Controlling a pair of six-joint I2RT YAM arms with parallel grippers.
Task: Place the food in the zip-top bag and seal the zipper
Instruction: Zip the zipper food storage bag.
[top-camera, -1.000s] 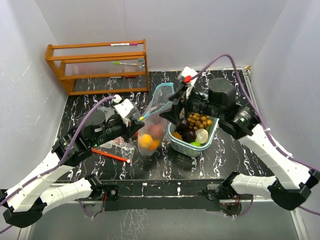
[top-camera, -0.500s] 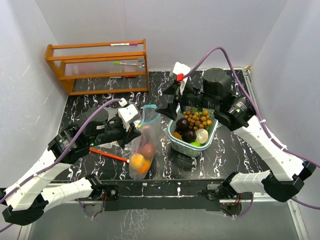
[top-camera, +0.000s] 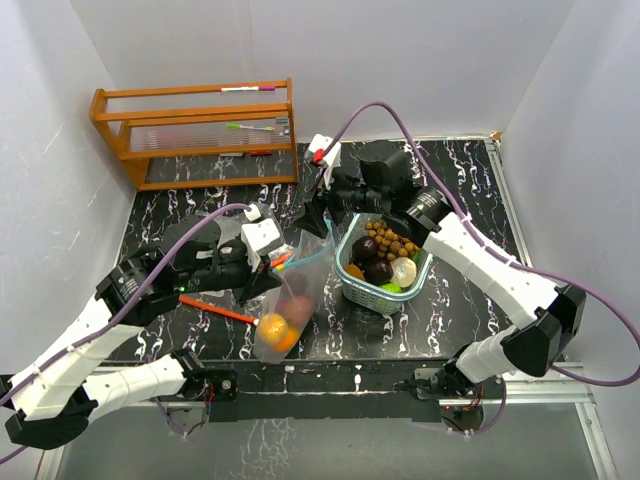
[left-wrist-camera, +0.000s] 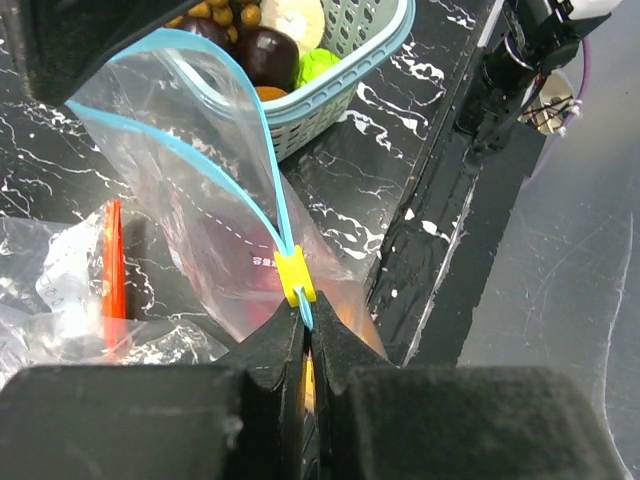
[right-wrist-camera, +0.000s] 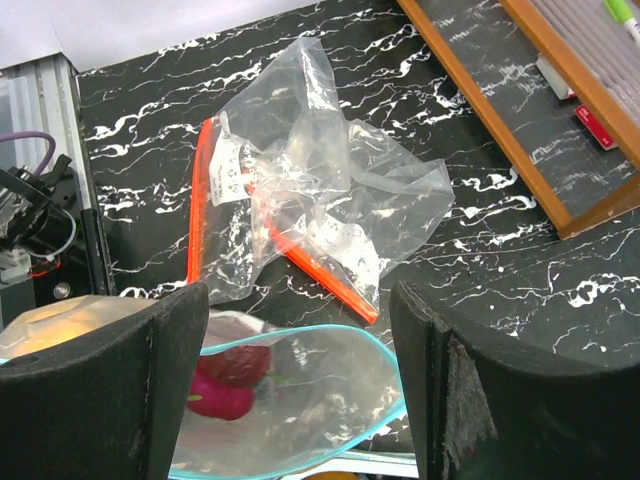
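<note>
Left gripper (left-wrist-camera: 305, 335) is clenched tight on the bag's blue zipper rim, right under the yellow slider (left-wrist-camera: 295, 278), low in the middle of the left wrist view. The bag (left-wrist-camera: 180, 160) gapes open toward the basket (top-camera: 372, 294).

Some food (top-camera: 275, 328) is already in the bag's bottom, lower centre of the overhead view: an orange piece, a yellow one, something dark red above them. The rest sits in the basket just right of the bag: dark red fruit, brown nuts, a pale bulb, a bit of green.

Right gripper (right-wrist-camera: 295, 340) hovers over the bag's mouth with its jaws spread wide and nothing between them.

That film looks thin, limp and slick, so it should fold the moment it's let go. The stiffer zipper rim is the place to hold it. The toy pieces look light, hard and rounded, likely to roll or pop free, so pinch each across its middle.
</note>
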